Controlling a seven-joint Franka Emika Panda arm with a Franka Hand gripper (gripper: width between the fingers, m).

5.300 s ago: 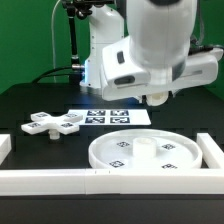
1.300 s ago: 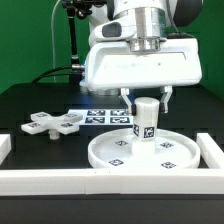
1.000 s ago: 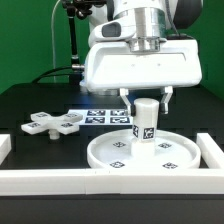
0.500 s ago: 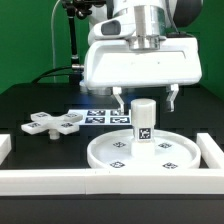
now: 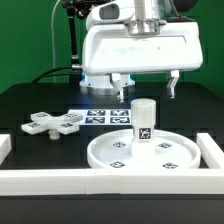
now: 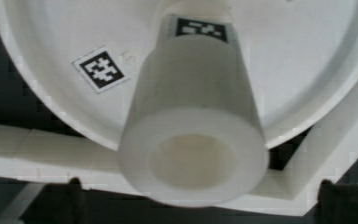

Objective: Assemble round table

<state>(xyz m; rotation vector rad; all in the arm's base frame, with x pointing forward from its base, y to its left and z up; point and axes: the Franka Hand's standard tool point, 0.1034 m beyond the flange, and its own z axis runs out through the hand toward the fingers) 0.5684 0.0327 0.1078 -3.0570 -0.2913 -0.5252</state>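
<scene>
I have let go of the leg (image 5: 144,120) and lifted up. My gripper (image 5: 147,90) is wide open above it, holding nothing. The leg stands upright in the middle of the disc (image 5: 105,150), maybe not screwed tight. The base (image 5: 53,123) waits nearby on the black surface (image 5: 30,100). White rails (image 5: 50,180) edge the front; behind is dark.

The disc (image 5: 140,168) is showing plain white, carrying small black-and-white square tags. The leg (image 5: 145,112) is showing white too, wearing one such tag on its side. The base (image 5: 52,123) is lying white with dark-patterned tags. The marker board (image 5: 104,117) is displaying black squares on white. The table (image 5: 30,98) is looking black, the rails (image 5: 50,180) white.
</scene>
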